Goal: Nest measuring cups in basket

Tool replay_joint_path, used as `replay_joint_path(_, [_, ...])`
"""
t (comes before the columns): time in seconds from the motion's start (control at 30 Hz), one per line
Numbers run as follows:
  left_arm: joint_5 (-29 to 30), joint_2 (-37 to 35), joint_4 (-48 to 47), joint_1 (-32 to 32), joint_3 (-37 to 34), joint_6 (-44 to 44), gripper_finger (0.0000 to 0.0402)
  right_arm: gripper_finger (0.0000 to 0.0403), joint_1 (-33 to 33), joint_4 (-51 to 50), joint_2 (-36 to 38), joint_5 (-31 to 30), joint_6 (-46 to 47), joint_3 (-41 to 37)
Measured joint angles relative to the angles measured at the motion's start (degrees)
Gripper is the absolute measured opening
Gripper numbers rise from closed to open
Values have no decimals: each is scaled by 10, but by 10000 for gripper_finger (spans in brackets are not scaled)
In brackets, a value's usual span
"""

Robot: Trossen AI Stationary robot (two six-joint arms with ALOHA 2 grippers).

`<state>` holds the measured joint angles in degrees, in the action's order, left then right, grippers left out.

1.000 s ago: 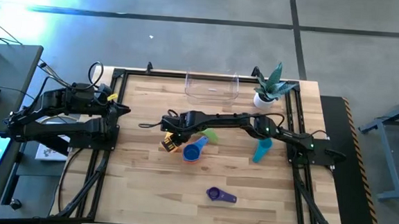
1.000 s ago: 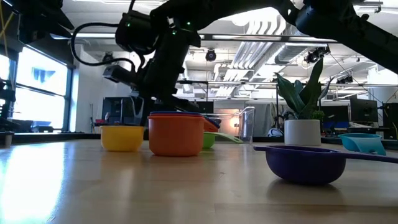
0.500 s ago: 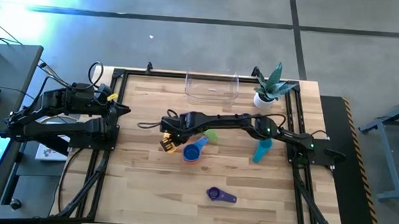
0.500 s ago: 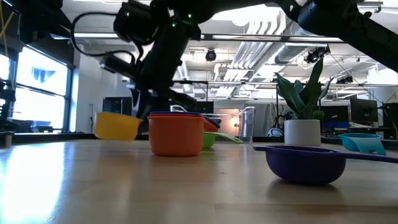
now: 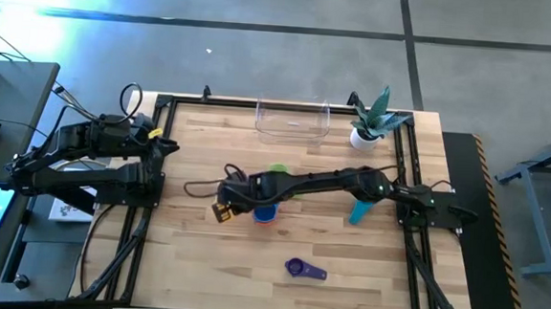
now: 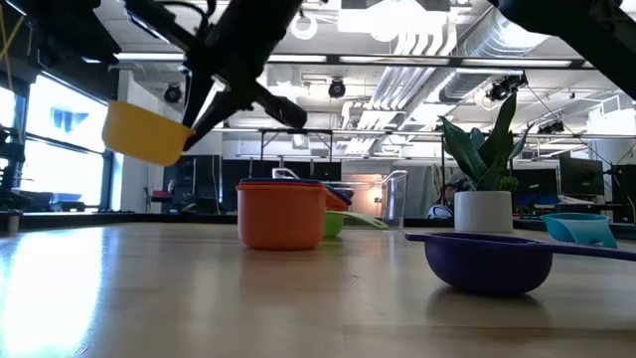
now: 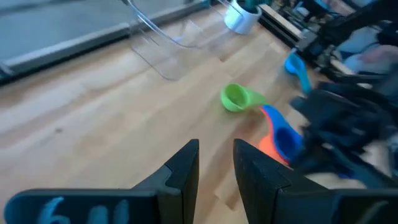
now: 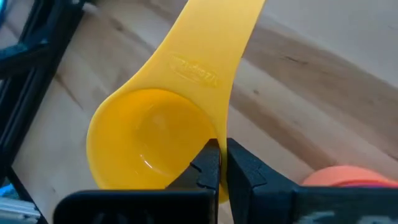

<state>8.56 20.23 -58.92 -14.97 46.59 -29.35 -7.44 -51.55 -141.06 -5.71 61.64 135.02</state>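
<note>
- While the left arm waits folded at the table's left edge, the high view shows the right gripper reaching left of centre with the yellow cup beneath it, beside the stack of blue in orange. The purple cup lies nearer the front, the light blue cup to the right, and the clear basket sits at the far edge, next to a potted plant.
- Seen from table height, the yellow cup hangs tilted, clear of the wood, beside the smooth orange cup.
- Through the left wrist camera, the left gripper stands parted and empty; the green cup sits apart from the stack.
- From the right wrist, the fingers pinch the yellow cup's rim where the flat handle joins the bowl. Glossy rigid plastic like this is probably light and rather slippery, so that junction looks the sensible hold.
</note>
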Motion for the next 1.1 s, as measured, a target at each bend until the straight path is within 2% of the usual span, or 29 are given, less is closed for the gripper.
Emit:
replay_joint_path(0.2, [43,0,0,0,0,12,90,1,-18,0,5,-14,0,0])
replay_joint_path(0.4, [47,0,0,0,0,40,90,0,-29,5,5,-15,24,0])
replay_joint_path(0.63, [47,0,0,0,0,135,90,0,-47,44,5,-59,149,0])
replay_joint_path(0.83, [37,0,0,0,0,215,90,0,-73,54,5,-149,290,0])
replay_joint_path(1.1, [21,0,0,0,0,232,90,0,-115,32,5,-246,464,0])
